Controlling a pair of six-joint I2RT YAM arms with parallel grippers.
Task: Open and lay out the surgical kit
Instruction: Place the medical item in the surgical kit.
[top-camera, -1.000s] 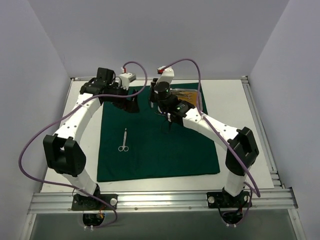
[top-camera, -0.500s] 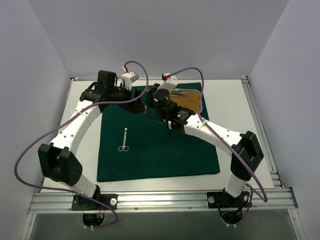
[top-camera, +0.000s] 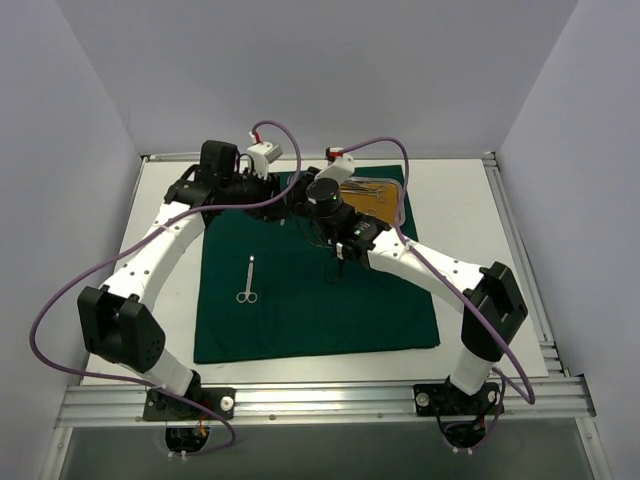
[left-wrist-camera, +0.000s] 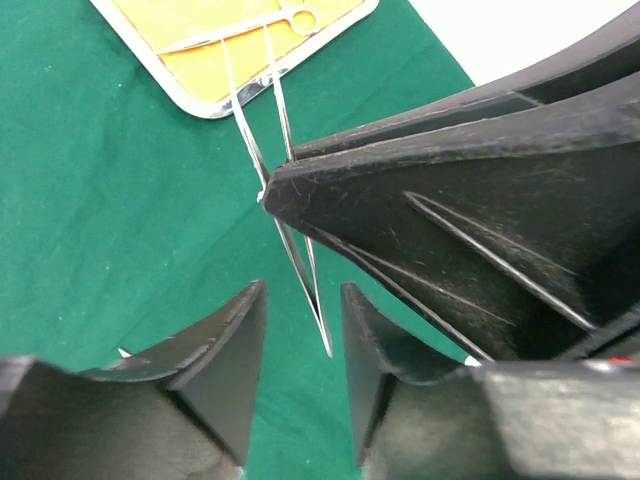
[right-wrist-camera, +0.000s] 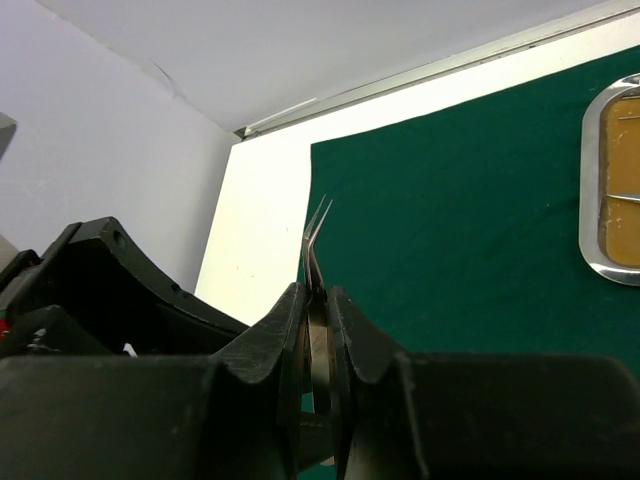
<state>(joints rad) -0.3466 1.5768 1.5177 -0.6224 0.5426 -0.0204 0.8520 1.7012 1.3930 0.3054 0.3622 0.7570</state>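
Tweezers (right-wrist-camera: 314, 250) off tray (left-wrist-camera: 205, 105), pinched in right gripper (right-wrist-camera: 316, 295), jaws clamped hard on the shank, tips free. Held above drape (top-camera: 300, 310) near its 12 o'clock edge, just 9 o'clock of tray, which sits at drape's 1 o'clock corner. Other instruments (top-camera: 368, 187) lying in tray. Scissors (top-camera: 247, 281) already laid out toward 9 o'clock on drape.

Left gripper (left-wrist-camera: 303, 300) roughly half open, straddling tweezers' joined rear end. No contact visible, nothing held.

Step, as judged: handover, right to left, for laying beside scissors. Next calls for closing left squarely on the joined end before right lets go. Slim, springy steel, so likely to twist or slip.
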